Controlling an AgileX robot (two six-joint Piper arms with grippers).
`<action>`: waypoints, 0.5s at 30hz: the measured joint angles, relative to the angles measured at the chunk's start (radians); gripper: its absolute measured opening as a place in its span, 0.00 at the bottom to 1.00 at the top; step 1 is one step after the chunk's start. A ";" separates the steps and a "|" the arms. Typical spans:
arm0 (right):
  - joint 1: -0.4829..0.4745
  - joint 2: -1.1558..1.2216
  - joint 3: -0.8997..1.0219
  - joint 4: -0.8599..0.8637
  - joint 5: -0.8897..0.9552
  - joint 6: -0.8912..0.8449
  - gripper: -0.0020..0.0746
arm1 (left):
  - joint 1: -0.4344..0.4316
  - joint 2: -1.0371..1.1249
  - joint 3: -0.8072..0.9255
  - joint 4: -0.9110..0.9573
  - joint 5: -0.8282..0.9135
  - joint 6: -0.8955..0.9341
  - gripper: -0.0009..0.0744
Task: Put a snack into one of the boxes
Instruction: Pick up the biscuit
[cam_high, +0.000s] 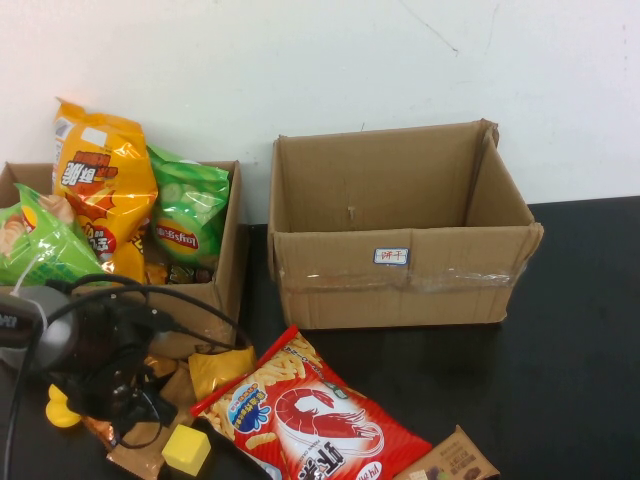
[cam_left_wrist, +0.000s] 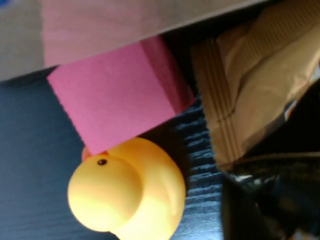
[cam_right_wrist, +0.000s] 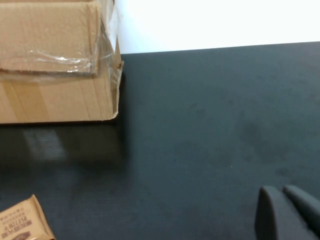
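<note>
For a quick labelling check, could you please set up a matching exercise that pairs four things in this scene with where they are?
Things:
1. red shrimp-snack bag
2. yellow rubber duck
3. green chip bag
4. white label

Places:
A. standing in the left box
B. on the front wall of the right box
C. lying on the table in front of the boxes
D. against the pink block

Pairs: 1-C, 2-D, 3-A, 4-B.

The left gripper hangs low by the duck; the right gripper sits above bare table, fingers together.
</note>
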 joint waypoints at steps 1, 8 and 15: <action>0.000 0.000 0.000 0.000 0.000 0.000 0.02 | 0.000 0.000 -0.002 0.007 0.000 -0.008 0.30; 0.000 0.000 0.000 0.000 0.000 0.000 0.02 | -0.032 -0.091 -0.002 0.022 0.094 -0.047 0.12; 0.000 0.000 0.000 0.000 0.000 0.019 0.02 | -0.207 -0.398 -0.002 -0.043 0.214 -0.041 0.12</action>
